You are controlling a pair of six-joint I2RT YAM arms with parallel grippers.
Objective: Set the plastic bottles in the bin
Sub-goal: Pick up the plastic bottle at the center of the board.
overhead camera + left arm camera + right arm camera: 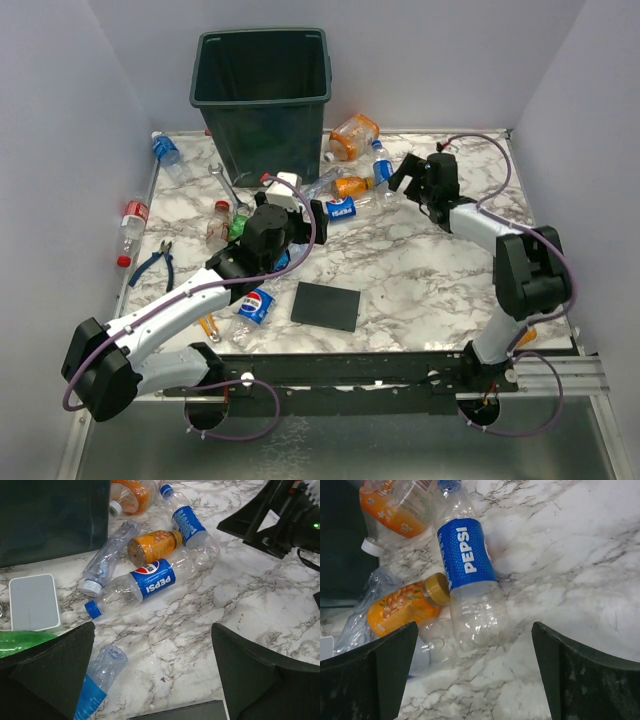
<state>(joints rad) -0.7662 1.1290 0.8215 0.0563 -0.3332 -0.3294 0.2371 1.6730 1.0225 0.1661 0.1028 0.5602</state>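
Top view: green bin (262, 95) stands upright at the far edge of the marble table (420, 270). Bottles (352, 186) lie strewn about its base.

Left wrist: left claw (153, 627) spread wide, empty. Blue-capped Pepsi bottle (145, 582) lies on the table just beyond.

Right wrist: right claw (475, 625) spread wide, empty. Second Pepsi bottle (466, 555) lies ahead, in line with the gap, with an orange bottle (402, 610) touching it.

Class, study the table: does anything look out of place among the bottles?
Yes. A wrench and pliers lie among the bottles on the left, and a black plate sits near the front edge; none is a bottle.
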